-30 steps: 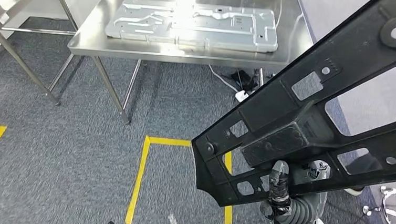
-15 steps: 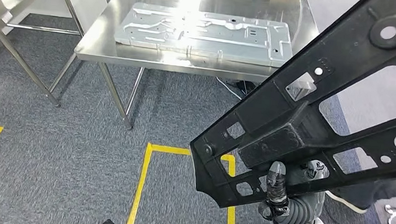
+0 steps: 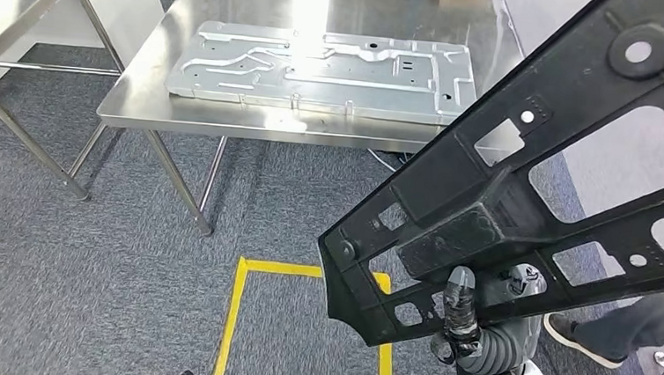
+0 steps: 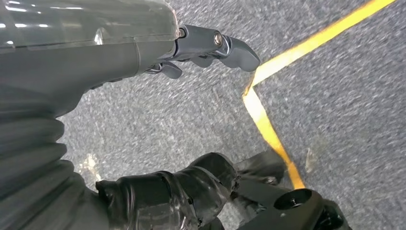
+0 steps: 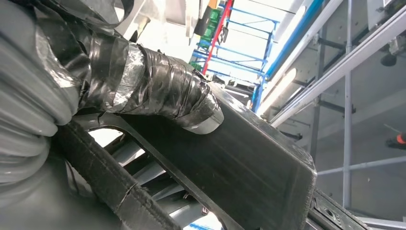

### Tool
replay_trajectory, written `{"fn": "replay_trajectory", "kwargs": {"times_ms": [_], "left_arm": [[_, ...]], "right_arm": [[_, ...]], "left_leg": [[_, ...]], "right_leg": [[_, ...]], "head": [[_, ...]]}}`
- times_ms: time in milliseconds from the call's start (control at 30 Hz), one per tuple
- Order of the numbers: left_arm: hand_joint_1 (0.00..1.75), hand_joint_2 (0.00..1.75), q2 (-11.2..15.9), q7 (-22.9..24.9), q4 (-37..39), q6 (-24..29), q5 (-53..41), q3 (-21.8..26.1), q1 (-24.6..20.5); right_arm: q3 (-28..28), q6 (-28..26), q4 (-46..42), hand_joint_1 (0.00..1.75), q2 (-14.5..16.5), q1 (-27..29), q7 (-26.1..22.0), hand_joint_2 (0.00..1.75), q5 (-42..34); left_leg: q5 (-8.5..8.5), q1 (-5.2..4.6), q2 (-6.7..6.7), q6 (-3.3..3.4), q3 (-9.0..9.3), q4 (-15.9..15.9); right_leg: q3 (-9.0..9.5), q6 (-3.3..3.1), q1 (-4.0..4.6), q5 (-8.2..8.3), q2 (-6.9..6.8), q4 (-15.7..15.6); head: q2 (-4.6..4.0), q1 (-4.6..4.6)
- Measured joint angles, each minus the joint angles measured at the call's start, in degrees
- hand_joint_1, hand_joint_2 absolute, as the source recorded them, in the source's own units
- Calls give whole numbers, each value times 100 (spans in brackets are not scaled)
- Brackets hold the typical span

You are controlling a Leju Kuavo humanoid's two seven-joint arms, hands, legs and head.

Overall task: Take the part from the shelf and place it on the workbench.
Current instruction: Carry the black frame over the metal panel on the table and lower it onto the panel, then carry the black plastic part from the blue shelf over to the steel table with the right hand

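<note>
Right hand (image 3: 469,325) grips black part (image 3: 523,183) near workbench (image 3: 140,103).

The part (image 3: 523,183) is held up at the right, gripped from below by the right hand (image 3: 465,316). Ahead and to its left, a metal panel (image 3: 323,72) lies flat on the tabletop (image 3: 141,95), with the floor tape (image 3: 236,313) nearer, below the tabletop
</note>
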Motion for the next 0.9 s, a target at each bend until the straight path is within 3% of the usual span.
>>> {"fn": "replay_trajectory", "kwargs": {"times_ms": [33, 67, 233, 300, 367, 400, 433, 467, 533, 600, 667, 767, 833, 900], "left_arm": [[0, 175, 1, 0, 0, 0, -1, 1, 10], [0, 175, 2, 0, 0, 0, -1, 1, 12], [0, 175, 3, -1, 0, -2, -2, 1, 20], [0, 175, 3, -2, 0, -1, -2, 0, -15], [0, 175, 6, -2, 0, -1, -3, -1, -33], [0, 175, 8, -1, 0, -1, -3, -1, -31], [0, 175, 9, 0, 0, -3, -5, 0, -27], [0, 175, 9, 1, 0, -7, -8, 1, -23], [0, 175, 6, 2, 0, -14, -22, 2, -15], [0, 175, -1, 2, -1, -16, -34, 2, -24], [0, 175, -6, 2, -2, -17, -41, 2, -32], [0, 175, -1, 2, -2, -18, -48, 1, -35], [0, 175, 1, 2, -2, -17, -50, 1, -57], [0, 175, 1, 3, -2, -17, -51, 2, -51]], "right_arm": [[0, -1, 3, 175, 0, 0, 13, 175, 10], [0, -2, 7, 175, -1, -1, 21, 175, 19], [0, -10, 28, 175, -2, -6, 49, 175, 28], [0, -11, 30, 175, -2, -18, 48, 175, 29], [0, -15, 32, 175, -3, -21, 50, 175, 40], [0, -21, 35, 175, -4, -17, 57, 175, 59], [0, -30, 40, 175, -4, -14, 67, 175, 88], [0, -40, 46, 175, -5, -13, 79, 175, 120], [0, -60, 53, 175, -9, -16, 103, 175, 172], [0, -75, 64, 175, -11, -23, 121, 175, 205], [0, -82, 75, 175, -11, -27, 133, 175, 225], [0, -82, 79, 175, -14, -34, 148, 175, 231], [0, -81, 79, 175, -13, -56, 150, 175, 232], [0, -80, 84, 175, -13, -63, 150, 175, 232]], "left_leg": [[264, -7, 12, 17, 47, -307], [392, -21, 28, 44, 84, -536], [477, -55, 31, 273, 334, -782], [473, -53, 31, 333, 468, -819], [424, -68, 29, 370, 521, -825], [390, -77, 24, 381, 549, -825], [347, -85, 15, 383, 592, -824], [300, -91, 5, 379, 650, -824], [189, -92, -8, 355, 780, -832], [99, -95, -11, 309, 854, -841], [62, -105, -6, 245, 911, -836], [-39, -100, 3, 143, 901, -646], [-230, -70, 6, 74, 582, -97], [-418, -40, 8, 30, 135, 481]], "right_leg": [[73, 27, 1, -54, 1, 3], [122, 65, 0, -108, 4, 0], [253, 254, 1, -219, -2, 211], [7, 288, 2, -428, -12, 678], [-454, 299, 18, -703, -16, 1321], [-653, 297, 24, -762, -16, 1507], [-775, 285, 27, -714, -17, 1523], [-810, 261, 33, -549, -17, 1360], [-703, 173, 66, 38, -18, 695], [-648, 107, 119, 325, -20, 234], [-649, 65, 135, 303, -19, 132], [-459, -15, 84, 304, -17, 45], [-339, -44, 65, 251, -24, 8], [-245, -46, 58, 168, -22, 0]], "head": [[0, 5], [0, 6], [0, 35], [0, 71], [0, 92], [0, 91], [0, 90], [0, 90], [0, 94], [0, 84], [0, 71], [0, 51], [0, 38], [0, 30]]}}
